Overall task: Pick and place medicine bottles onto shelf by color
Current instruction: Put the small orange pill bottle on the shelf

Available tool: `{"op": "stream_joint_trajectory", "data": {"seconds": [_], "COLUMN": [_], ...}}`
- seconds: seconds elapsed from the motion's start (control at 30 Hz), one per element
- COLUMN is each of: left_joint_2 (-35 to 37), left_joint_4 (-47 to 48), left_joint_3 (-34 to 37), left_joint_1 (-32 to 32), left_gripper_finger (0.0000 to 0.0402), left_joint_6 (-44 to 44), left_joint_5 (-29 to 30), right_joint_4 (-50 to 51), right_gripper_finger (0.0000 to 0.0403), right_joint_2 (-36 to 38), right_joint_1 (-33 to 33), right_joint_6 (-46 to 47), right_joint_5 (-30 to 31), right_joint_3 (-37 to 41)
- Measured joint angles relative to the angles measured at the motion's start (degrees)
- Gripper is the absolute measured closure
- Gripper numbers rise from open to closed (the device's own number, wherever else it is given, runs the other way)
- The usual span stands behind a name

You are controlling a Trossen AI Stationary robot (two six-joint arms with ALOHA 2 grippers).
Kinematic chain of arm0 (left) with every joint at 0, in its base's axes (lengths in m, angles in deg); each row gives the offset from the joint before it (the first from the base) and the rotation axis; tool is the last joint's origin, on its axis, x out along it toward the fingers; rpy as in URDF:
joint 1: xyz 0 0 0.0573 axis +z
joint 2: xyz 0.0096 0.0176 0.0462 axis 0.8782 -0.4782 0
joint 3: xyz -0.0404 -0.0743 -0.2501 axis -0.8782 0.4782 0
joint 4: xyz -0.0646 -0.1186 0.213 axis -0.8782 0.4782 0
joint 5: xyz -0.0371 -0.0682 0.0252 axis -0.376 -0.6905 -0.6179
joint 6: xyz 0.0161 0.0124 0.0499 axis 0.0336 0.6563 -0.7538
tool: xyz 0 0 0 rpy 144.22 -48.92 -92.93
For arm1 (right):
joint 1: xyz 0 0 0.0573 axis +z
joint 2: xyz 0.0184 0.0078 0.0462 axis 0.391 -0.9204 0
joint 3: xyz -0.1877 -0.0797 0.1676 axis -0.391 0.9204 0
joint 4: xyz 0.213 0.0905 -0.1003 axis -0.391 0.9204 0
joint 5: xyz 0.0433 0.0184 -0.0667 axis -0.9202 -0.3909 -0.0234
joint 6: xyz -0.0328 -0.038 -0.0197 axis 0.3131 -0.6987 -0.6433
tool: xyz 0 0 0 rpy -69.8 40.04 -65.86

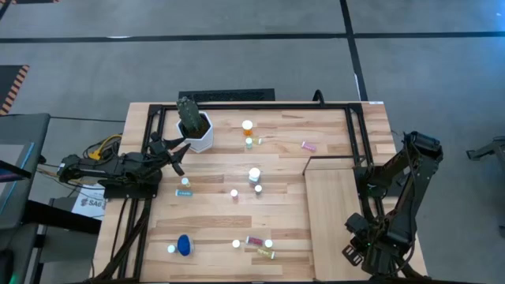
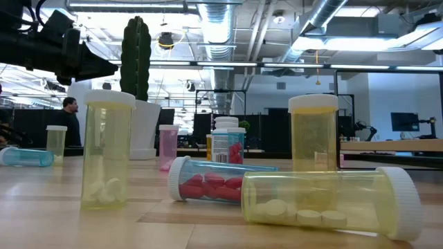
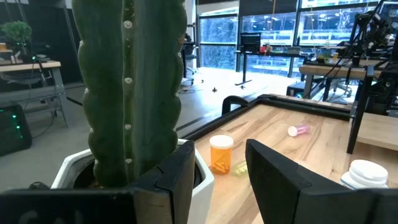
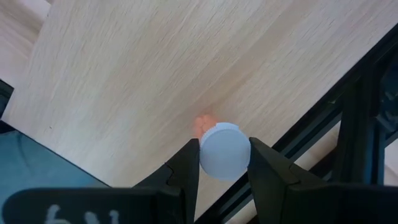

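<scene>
1. Placement is the step in hand, as I judge it: the right pincer [image 4: 224,163] carries an orange bottle [image 4: 222,157] with a white cap over the shelf [image 1: 331,213], the pale panel at the lower right of the high view.
2. To do it well, the bottle should come down upright until its base meets the panel, and only then should the fingers part; letting go while it hangs above the wood risks a tip or a roll.
3. The spot matters: in the right wrist view the bottle sits close to the panel's dark edge and the black frame, so a place farther onto the bare wood looks safer, with room left for other colours.
4. The right pincer is narrow, its two dark fingers pressed on either side of the white cap; whether the base touches the shelf cannot be told.
5. The left pincer [image 3: 221,177] waits at the left of the high view beside the cactus pot [image 1: 197,136], fingers apart and holding nothing.
6. Other medicine bottles [image 1: 254,175] stand or lie scattered across the bench [image 1: 284,150], among them an orange one [image 1: 248,128] near the top centre.
</scene>
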Motion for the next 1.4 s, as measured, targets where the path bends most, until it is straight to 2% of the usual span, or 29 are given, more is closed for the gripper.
{"op": "stream_joint_trajectory", "data": {"seconds": [0.3,0.47,1.2,1.4], "left_joint_2": [0.0,0.0,0.0,0.0], "left_joint_4": [0.0,0.0,0.0,0.0], "left_joint_3": [0.0,0.0,0.0,0.0], "left_joint_1": [0.0,0.0,0.0,0.0], "left_gripper_finger": [0.0267,0.0267,0.0267,0.0267], "left_joint_6": [0.0,0.0,0.0,0.0], "left_joint_5": [0.0,0.0,0.0,0.0], "right_joint_4": [3.3,6.1,7.3,7.5], "right_gripper_finger": [0.0274,0.0274,0.0273,0.0257], "right_joint_2": [0.0,0.0,0.0,0.0], "right_joint_1": [-1.8,-3.0,-3.5,-4.6], "right_joint_6": [0.8,1.1,1.0,0.0], "right_joint_5": [-0.2,-3.3,-3.8,-3.9], "right_joint_3": [0.0,0.0,0.0,0.0]}}
